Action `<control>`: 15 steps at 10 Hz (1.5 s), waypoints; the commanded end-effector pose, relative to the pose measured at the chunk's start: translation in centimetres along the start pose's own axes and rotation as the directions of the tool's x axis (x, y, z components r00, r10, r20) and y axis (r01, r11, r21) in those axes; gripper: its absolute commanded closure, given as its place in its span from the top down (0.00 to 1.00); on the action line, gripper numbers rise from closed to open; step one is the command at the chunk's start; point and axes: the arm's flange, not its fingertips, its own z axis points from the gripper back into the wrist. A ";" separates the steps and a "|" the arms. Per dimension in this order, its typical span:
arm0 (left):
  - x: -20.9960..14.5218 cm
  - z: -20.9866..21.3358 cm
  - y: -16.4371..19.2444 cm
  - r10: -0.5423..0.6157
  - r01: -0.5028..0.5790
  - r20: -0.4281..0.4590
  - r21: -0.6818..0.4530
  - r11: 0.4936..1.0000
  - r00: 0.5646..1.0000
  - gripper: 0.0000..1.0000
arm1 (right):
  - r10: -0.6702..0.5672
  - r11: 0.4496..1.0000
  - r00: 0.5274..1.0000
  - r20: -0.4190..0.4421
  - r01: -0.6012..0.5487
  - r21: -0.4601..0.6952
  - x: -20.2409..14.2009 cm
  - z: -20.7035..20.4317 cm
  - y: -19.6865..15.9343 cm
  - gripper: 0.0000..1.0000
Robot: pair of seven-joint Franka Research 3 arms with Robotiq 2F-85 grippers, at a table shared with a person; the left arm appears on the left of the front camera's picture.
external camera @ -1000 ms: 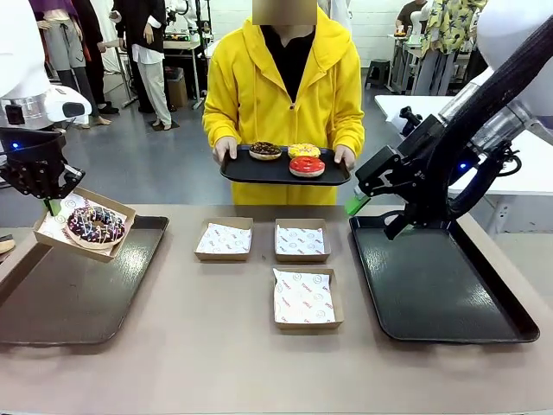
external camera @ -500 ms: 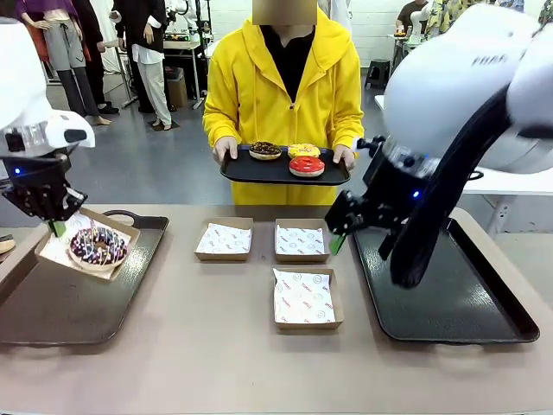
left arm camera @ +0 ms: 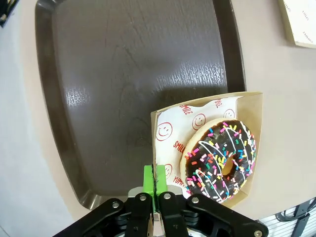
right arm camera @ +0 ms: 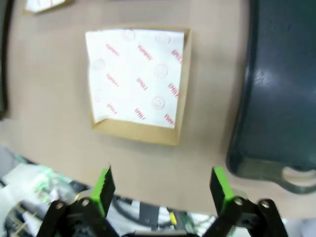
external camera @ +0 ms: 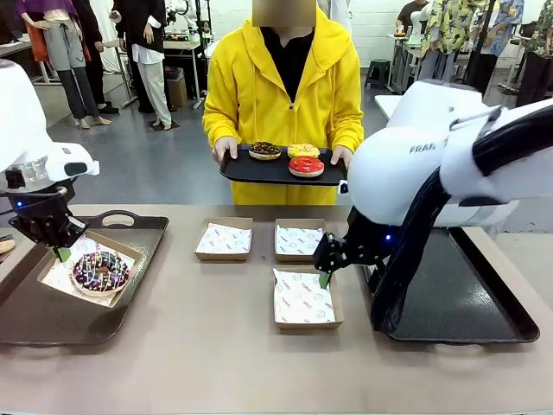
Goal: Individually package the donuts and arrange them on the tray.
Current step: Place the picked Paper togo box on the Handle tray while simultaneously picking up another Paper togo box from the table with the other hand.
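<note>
White arms (external camera: 406, 169), black gripper (right arm camera: 162, 186), green pads (right arm camera: 220, 186)

Person (external camera: 285, 86), yellow hoodie, far side of tbl (external camera: 207, 363).

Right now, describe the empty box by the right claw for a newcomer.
On the table, between the left tray and right tray, sit three paper-lined cardboard boxes. The far-left box and far-right box form a row; the near box sits alone, nearest the robot, by the open right claw.

One donut (external camera: 101, 271) sits in a box (external camera: 117, 242) held above the left tray (external camera: 52, 324). Three more boxes (external camera: 308, 326) lie in the middle of the bench (external camera: 216, 363). Behind them, a person (external camera: 285, 86) holds a tray (external camera: 238, 169) with three donuts (external camera: 306, 166).
</note>
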 end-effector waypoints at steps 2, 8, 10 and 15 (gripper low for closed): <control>-0.3 -1.6 -0.1 -0.024 0.024 -0.008 -0.039 0.999 1.000 0.01 | -0.020 0.998 0.999 0.032 0.022 -0.057 1.3 -2.8 0.3 1.00; -0.3 -2.6 -0.2 -0.007 0.006 -0.054 -0.016 1.000 0.999 0.01 | 0.095 0.990 0.995 0.026 -0.091 -0.104 1.8 -3.4 0.3 1.00; -0.3 -2.6 -0.2 -0.007 0.006 -0.054 -0.016 1.000 0.999 0.01 | 0.095 0.990 0.995 0.026 -0.091 -0.104 1.8 -3.4 0.3 1.00; -0.6 -2.3 0.1 0.022 -0.023 -0.052 -0.025 0.999 0.998 0.01 | 0.037 0.994 0.999 0.007 -0.037 -0.101 2.2 -3.7 0.6 1.00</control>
